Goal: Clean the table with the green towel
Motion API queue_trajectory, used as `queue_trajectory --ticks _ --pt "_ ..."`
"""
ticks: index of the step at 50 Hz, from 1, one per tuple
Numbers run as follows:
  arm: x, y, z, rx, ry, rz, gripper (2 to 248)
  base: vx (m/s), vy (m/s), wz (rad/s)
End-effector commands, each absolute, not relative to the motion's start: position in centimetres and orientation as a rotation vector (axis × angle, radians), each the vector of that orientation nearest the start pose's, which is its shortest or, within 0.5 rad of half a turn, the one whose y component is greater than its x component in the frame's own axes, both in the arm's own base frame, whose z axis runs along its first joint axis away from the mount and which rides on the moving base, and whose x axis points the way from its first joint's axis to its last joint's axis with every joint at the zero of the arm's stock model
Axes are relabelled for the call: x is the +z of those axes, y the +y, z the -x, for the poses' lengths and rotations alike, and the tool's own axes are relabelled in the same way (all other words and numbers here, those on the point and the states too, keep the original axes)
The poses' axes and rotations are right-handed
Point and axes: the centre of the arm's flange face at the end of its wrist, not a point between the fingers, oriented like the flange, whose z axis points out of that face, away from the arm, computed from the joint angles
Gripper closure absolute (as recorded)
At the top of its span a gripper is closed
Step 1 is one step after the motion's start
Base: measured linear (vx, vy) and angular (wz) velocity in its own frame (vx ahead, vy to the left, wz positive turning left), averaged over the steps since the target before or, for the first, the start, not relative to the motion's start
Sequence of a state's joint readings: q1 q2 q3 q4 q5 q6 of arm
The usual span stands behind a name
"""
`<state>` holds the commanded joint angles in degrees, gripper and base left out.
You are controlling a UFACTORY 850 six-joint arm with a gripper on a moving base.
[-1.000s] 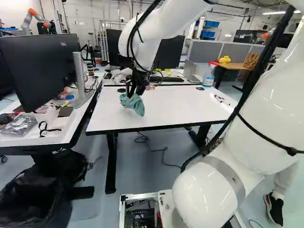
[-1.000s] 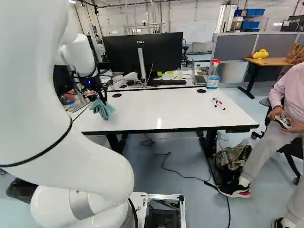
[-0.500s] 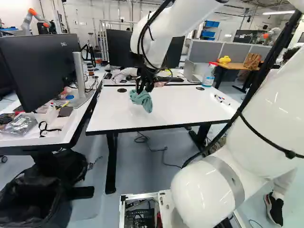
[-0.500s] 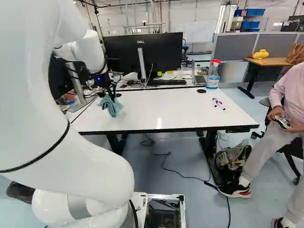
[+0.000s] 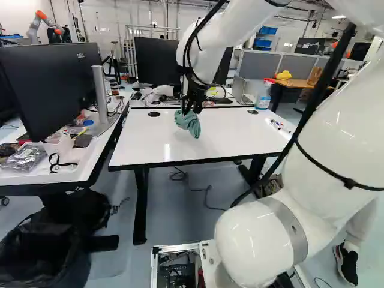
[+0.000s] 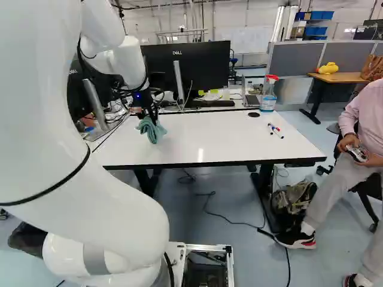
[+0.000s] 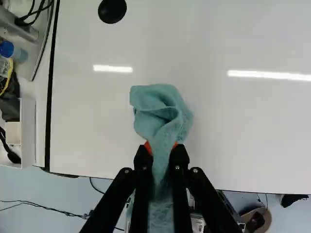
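My fingers grip the bunched green towel over the white tabletop; wiping seems partway, the area around the markers probably left.

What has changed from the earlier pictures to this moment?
The arm has swung the gripper and the green towel it grips rightward over the white table, in both base views. Nothing was newly gripped or let go. The table, spray bottle and markers stayed put; the base has not moved.
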<state>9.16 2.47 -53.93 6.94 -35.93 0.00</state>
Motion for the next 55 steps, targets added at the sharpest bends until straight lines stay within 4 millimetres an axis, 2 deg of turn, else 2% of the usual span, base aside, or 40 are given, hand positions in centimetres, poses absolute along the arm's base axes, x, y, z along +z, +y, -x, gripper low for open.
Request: queue_trajectory --ticks 55 --pt "55.9 -0.8 -52.7 -0.559 0.168 3.003 203 0.0 0.0 0.0"
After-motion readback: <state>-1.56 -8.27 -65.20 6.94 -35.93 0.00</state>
